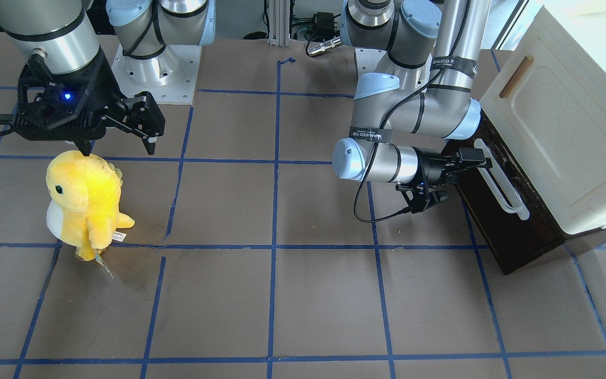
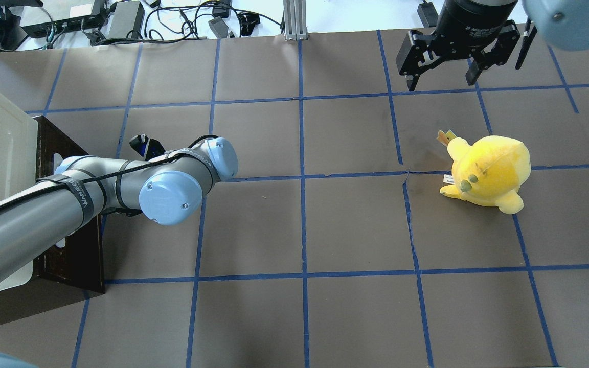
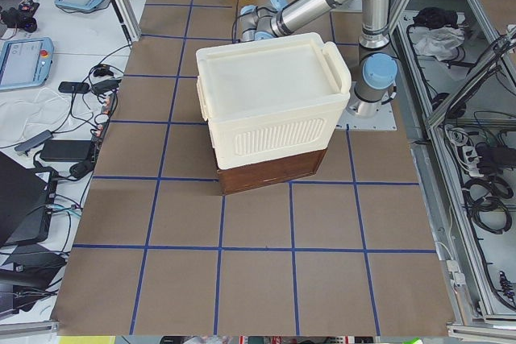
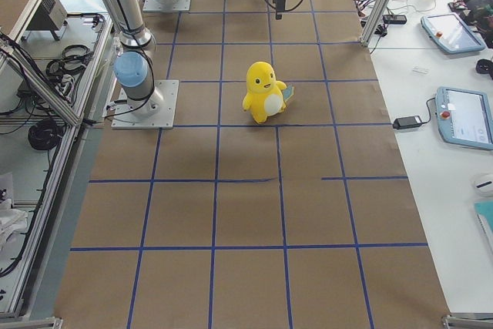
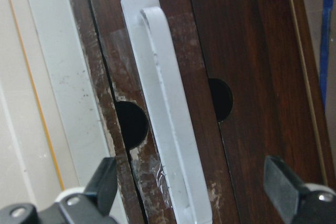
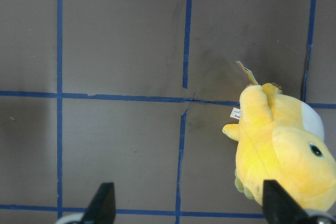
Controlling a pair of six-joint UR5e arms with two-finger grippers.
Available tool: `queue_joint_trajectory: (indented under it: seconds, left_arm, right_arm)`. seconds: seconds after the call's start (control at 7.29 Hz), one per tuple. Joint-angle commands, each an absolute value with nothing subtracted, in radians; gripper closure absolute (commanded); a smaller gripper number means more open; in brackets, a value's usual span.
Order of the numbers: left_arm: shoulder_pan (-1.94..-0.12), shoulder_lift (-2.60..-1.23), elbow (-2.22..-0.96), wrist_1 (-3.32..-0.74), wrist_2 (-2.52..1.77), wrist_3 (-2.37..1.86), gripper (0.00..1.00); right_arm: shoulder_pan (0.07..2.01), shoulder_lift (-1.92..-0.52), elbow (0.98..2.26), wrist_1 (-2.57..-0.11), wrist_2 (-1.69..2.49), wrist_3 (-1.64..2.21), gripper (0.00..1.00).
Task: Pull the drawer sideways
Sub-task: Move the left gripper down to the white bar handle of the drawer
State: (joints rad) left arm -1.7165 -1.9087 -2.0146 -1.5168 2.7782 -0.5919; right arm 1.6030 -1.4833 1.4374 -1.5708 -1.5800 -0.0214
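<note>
brown gridded table (image 1: 324, 295), robot's left end: drawer (image 1: 516, 239), dark wood front beneath cream cabinet (image 1: 571, 131), likely rigid and weighty, best gripped at its white bar handle (image 1: 500, 181); left gripper (image 5: 191, 198) wide open astride handle, holding nothing

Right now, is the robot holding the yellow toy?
No, the right gripper is open in the air, and the yellow toy stands on the table below it.

Brown tabletop (image 2: 356, 225), blue tape grid (image 2: 300, 153); white side bench (image 4: 420, 90) holding tablets (image 4: 464, 117); aluminium frame posts (image 4: 387, 1)
</note>
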Motion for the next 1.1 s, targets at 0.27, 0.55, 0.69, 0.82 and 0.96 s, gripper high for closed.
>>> queue_joint_trajectory:
  seconds: [0.27,0.55,0.69,0.82,0.96]
  left_arm:
    - [-1.701,-1.931,-2.022,-1.560,2.812,-0.629,0.00]
    - [-1.680,-1.933,-2.025,-1.560,2.813,-0.655,0.00]
    - [-1.680,-1.934,-2.023,-1.560,2.825,-0.657,0.01]
    - [-1.678,-1.940,-2.025,-1.562,2.853,-0.657,0.06]
    - [-1.678,-1.939,-2.025,-1.568,2.856,-0.655,0.06]
  right_arm:
    - [1.603,-1.483,1.437,-1.571,-1.580,-0.021,0.00]
    - [1.603,-1.483,1.437,-1.571,-1.580,-0.021,0.00]
    - [1.603,-1.483,1.437,-1.571,-1.580,-0.021,0.00]
    - [1.603,-1.483,1.437,-1.571,-1.580,-0.021,0.00]
    - [1.603,-1.483,1.437,-1.571,-1.580,-0.021,0.00]
